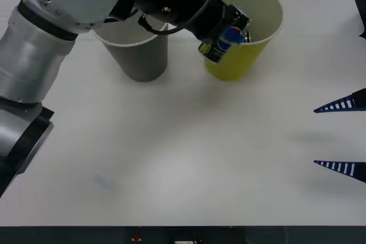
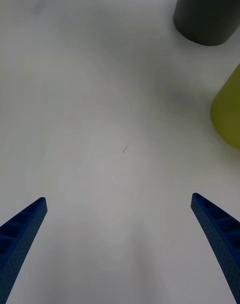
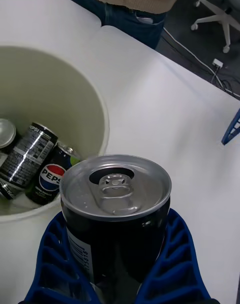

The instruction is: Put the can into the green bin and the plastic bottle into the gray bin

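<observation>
Left claw was clenched around the can, held tilted at the green bin's rim – poised so a release would drop it among the cans already inside. Gray bin stood just beside the green bin. Right claw idled spread over the bench, well apart from the green bin.

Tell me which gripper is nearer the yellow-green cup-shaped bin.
Left. The left gripper holds a silver-topped can at the yellow-green bin's rim; the right gripper waits open, far toward the table's right edge.
</observation>
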### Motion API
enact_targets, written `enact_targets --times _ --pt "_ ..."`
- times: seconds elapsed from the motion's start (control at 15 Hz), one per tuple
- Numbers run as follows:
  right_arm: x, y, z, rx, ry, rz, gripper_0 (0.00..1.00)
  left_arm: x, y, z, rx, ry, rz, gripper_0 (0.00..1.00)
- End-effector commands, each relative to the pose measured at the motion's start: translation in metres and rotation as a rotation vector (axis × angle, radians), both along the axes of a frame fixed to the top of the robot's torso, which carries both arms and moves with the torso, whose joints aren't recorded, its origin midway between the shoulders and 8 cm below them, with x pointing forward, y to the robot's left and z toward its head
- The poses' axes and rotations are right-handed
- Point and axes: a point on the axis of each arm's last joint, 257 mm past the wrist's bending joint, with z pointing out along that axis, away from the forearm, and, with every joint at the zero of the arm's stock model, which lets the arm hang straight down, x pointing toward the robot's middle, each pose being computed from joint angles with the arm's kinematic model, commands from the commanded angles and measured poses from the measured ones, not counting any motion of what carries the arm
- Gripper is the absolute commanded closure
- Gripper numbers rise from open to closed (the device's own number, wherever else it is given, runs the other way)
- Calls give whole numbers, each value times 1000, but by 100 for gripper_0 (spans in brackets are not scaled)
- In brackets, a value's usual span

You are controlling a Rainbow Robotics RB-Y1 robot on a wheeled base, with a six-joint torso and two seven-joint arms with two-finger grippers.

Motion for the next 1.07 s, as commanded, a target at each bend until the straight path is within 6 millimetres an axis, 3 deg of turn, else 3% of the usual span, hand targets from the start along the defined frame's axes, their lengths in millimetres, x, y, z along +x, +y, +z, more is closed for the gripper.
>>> enact_targets --times 0.07,0.4,0.6,0.87,1.07 --pt "0 0 0 0 0 0 0 15 -11 16 14 -8 24 100" --pt "0 0 0 0 0 0 0 55 -33 35 46 -42 103 100" --pt "0 0 0 0 0 0 0 79 -39 34 20 -69 120 100" --pt "0 0 0 0 0 0 0 98 -47 30 -4 -104 141 100" --pt "0 0 0 0 0 0 0 100 -52 31 -4 -127 142 100"
